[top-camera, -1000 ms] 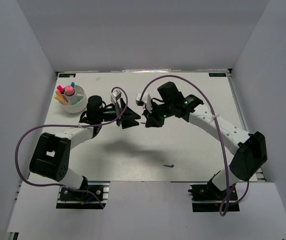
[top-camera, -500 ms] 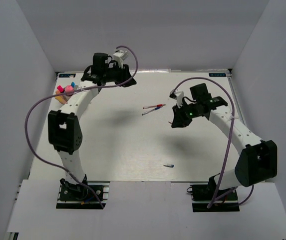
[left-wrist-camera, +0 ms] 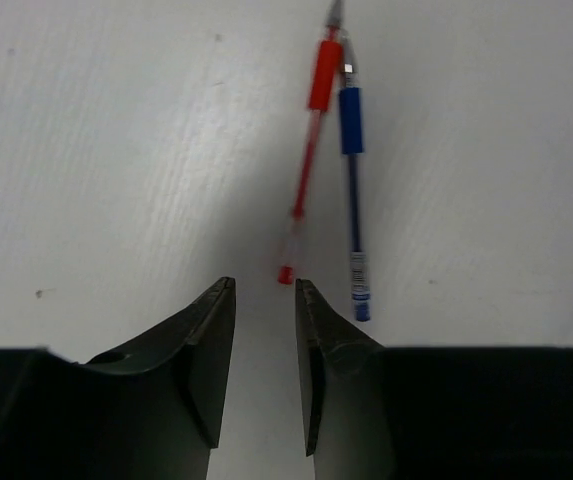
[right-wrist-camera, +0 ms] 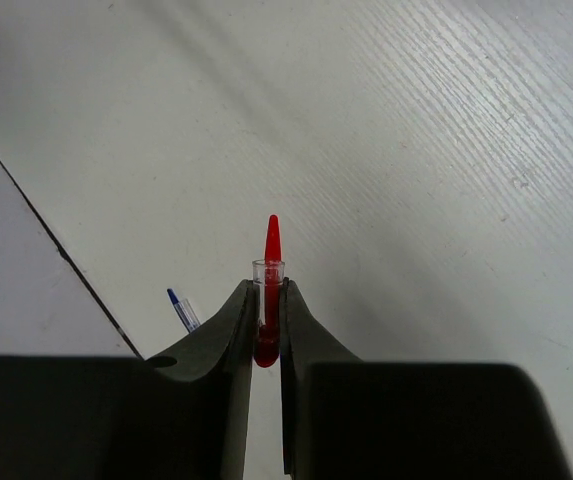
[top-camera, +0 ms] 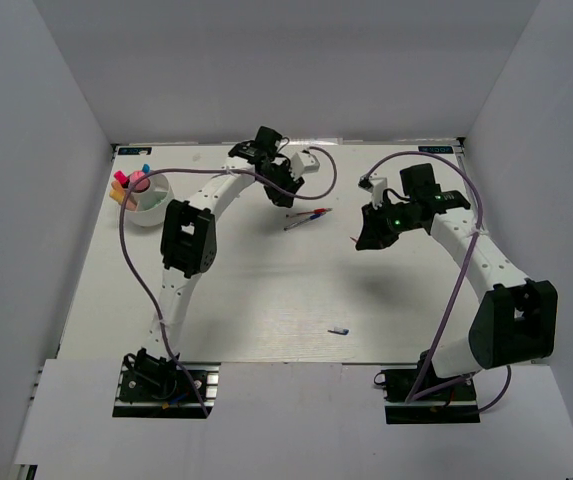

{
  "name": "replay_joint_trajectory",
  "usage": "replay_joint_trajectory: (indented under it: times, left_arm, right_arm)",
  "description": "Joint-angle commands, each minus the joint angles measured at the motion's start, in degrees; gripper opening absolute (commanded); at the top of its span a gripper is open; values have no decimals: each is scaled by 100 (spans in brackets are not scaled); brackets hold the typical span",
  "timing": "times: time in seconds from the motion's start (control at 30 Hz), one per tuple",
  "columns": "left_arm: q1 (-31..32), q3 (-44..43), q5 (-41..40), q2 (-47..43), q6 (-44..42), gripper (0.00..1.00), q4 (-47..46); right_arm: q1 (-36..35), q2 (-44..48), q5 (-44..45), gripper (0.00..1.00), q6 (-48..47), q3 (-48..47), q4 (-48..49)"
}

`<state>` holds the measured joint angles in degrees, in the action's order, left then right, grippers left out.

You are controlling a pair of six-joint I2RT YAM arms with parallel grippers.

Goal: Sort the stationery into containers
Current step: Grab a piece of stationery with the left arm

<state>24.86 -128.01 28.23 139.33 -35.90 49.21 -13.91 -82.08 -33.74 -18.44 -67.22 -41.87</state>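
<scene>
The left pincer (left-wrist-camera: 264,290) has its two black jaws a little apart, and nothing is between them. It points down at the flat white surface (top-camera: 246,290), so I think it is getting ready to pick up a pen. Just past its tips lies the thin red pen (left-wrist-camera: 306,170). The near end of that pen is almost in line with the gap between the jaws. The thin blue pen (left-wrist-camera: 352,210) lies right beside the red one, and their far ends come close together. The right pincer (right-wrist-camera: 266,292) is squeezed tight on a small red pointed cap (right-wrist-camera: 272,240), and the point sticks out past its tips. It hangs off to the side of the two pens and does not touch them. My guess is that it holds the cap out of the way while the left arm works. The low round white bowl (top-camera: 156,212) sits at the far left, well apart from the pens, with pink, orange and blue sticks standing in it. A small blue bit (top-camera: 339,330) lies alone near the front edge.
</scene>
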Motion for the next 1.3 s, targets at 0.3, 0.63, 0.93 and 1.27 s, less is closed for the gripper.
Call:
replay_joint_trajectory:
  times: [0.3, 0.63, 0.93, 1.27]
  left_arm:
    - [230, -189, -405, -55, -1015, 38, 537]
    - [335, -251, -389, 165, -1077, 39, 458]
    - [335, -251, -169, 288, -989, 40, 476]
    - [335, -207, -177, 578, -866, 39, 203]
  right_arm:
    - [117, -212, -397, 0, -11, -204, -102]
    - [143, -247, -414, 0, -28, -221, -146]
    - [143, -291, -467, 0, -37, -247, -129]
    - [143, -326, -485, 0, -125, -344, -190]
